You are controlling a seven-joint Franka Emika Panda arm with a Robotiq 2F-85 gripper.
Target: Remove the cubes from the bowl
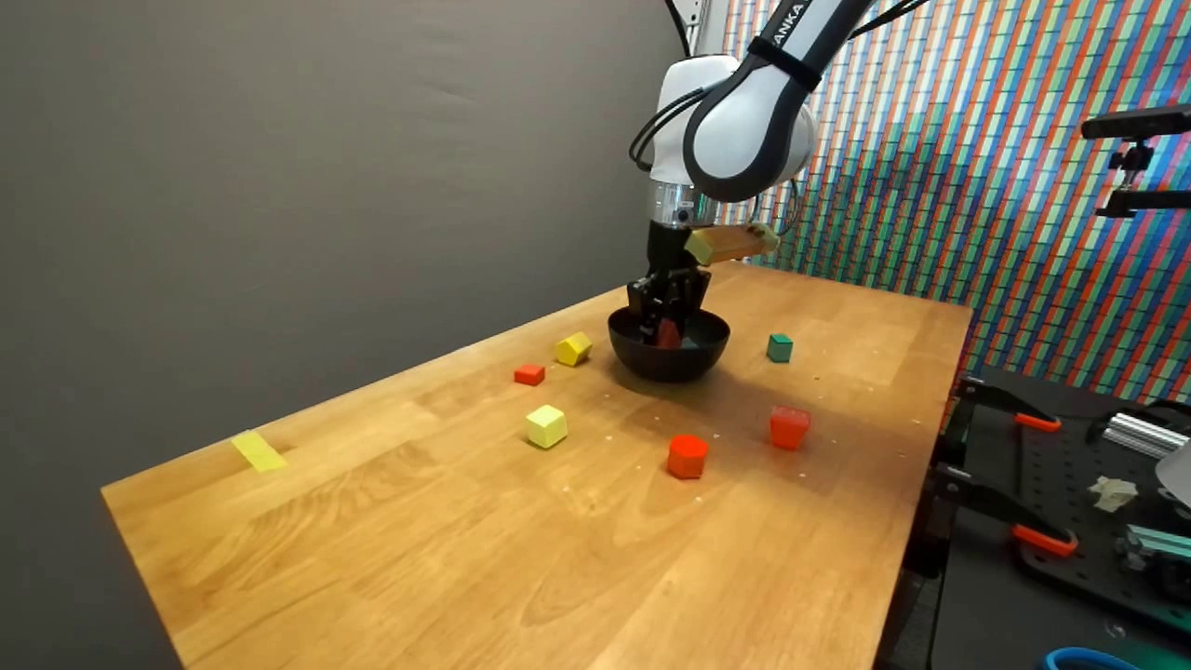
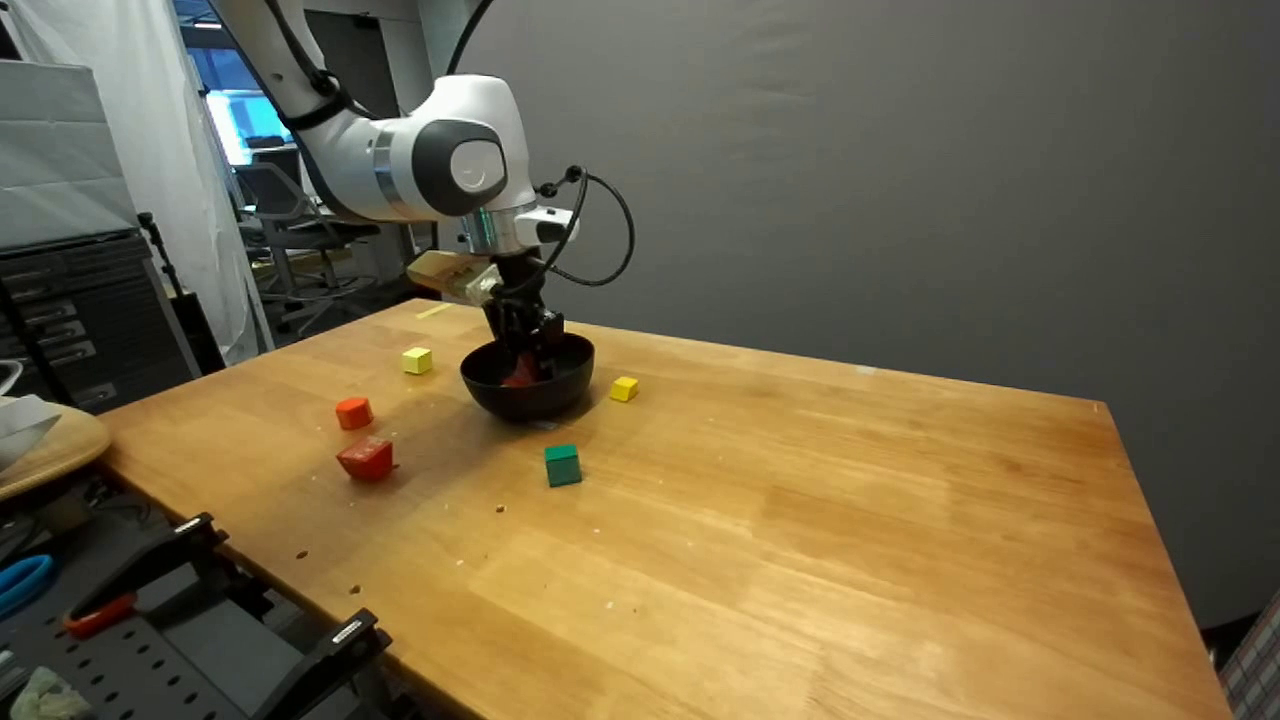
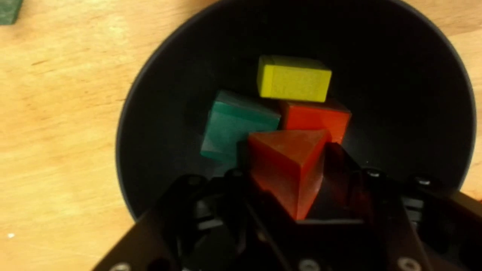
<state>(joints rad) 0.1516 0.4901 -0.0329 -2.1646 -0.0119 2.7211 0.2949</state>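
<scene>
Gripper (image 3: 288, 163): grasping the red wedge (image 3: 293, 145), its fingers (image 3: 342, 162) against opposite sides.
Red wedge: down inside the black bowl (image 1: 670, 365) on the bench (image 2: 820, 560), overlapping the green block (image 3: 237, 122) and red block (image 3: 316, 116) in the wrist view; whether it touches them cannot be told.
Step in hand: picking out the wedge, by the look of it. Firm the grip, then raise straight up; its sloping faces may let it twist.
Bowl: lift well above the rim before any sideways travel, or the fingers may knock it.
Set-down: lower to the bench before letting go, apart from the green cube (image 1: 780, 348).
Wedge's facing: triangular face toward the top of the wrist view, one corner pointing back to the gripper; a ridge runs from that corner toward the view's bottom.
Wedge's long axis: probably along that ridge, but the fingers hide too much to be sure.
Yellow block (image 3: 295, 81): long axis roughly left to right in the wrist view, in line with the closing direction. Turning the wrist first would likely suit this one.
Green block: turned askew, no clear long axis.
</scene>
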